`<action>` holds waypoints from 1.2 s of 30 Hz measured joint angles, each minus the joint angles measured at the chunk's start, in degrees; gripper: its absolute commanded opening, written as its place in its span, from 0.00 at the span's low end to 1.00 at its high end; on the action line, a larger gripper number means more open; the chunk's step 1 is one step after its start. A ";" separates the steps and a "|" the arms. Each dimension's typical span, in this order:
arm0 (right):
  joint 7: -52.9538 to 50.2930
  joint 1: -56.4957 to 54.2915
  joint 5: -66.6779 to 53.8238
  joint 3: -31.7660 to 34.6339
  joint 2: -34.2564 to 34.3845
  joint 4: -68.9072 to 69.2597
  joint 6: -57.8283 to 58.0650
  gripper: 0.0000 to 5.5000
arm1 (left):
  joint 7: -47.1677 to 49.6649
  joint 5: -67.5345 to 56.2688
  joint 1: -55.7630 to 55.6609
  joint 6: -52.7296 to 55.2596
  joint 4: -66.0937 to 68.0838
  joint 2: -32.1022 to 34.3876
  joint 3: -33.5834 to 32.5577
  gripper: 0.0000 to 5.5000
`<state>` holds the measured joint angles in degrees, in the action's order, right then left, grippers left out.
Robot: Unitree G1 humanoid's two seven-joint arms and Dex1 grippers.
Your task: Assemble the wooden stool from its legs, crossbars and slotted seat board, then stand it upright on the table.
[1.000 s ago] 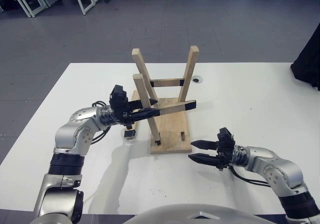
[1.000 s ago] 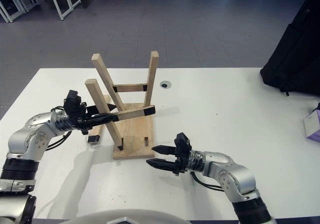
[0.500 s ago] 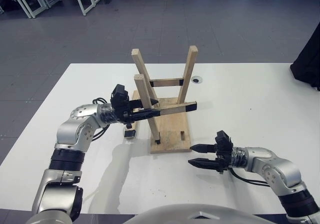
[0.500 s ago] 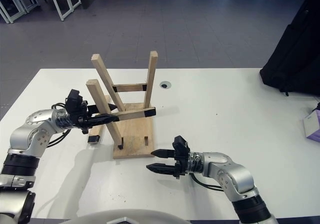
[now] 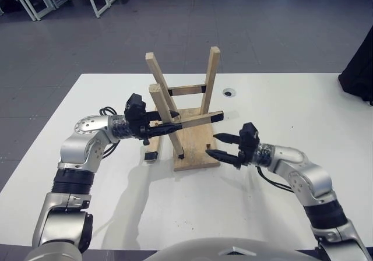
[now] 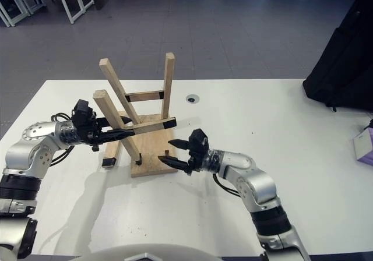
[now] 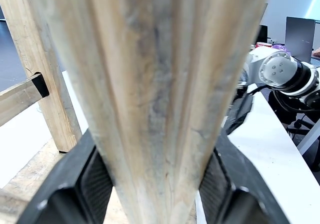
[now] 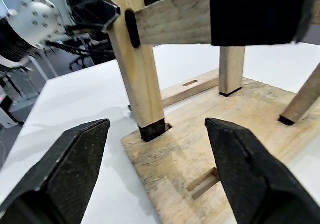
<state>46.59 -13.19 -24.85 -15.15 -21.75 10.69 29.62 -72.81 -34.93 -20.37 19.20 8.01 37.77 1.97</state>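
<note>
The stool stands upside down: its slotted seat board lies flat on the white table with three legs pointing up. My left gripper is shut on the near left leg, and the black pads clamp that leg. A crossbar with a black end runs right from this leg. My right gripper hangs open at the board's right edge. Its fingers straddle a bare slot in the board.
A short wooden piece with a black end lies on the table left of the board. A round cable hole sits behind the stool. A black bag and a purple box are at the far right.
My right gripper has risen from the near table and moved left and away to the board's right edge. The stool, held by my left gripper, has shifted slightly left and away.
</note>
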 measured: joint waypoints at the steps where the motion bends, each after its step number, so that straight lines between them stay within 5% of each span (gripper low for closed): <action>1: -0.13 -1.16 2.19 -2.00 0.28 -1.33 -0.48 0.64 | 0.00 0.00 0.12 0.02 -0.25 0.02 -0.07 0.37; 7: 2.66 -4.30 11.61 -13.07 -2.31 -6.82 2.26 0.64 | 0.68 0.21 0.41 0.70 -1.46 0.06 0.04 0.37; 15: 4.75 -6.65 13.69 -16.74 -7.62 -3.14 6.33 0.64 | 1.70 0.16 2.45 0.74 -3.85 -0.08 -0.15 0.37; 36: 6.87 -6.44 13.18 -17.28 -11.85 -0.41 6.32 0.64 | 2.33 4.53 4.97 -13.21 -6.05 1.36 6.90 0.37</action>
<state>53.46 -19.63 -11.67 -32.43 -33.60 10.29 35.94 -70.48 -30.40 -15.39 5.99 1.96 39.13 8.87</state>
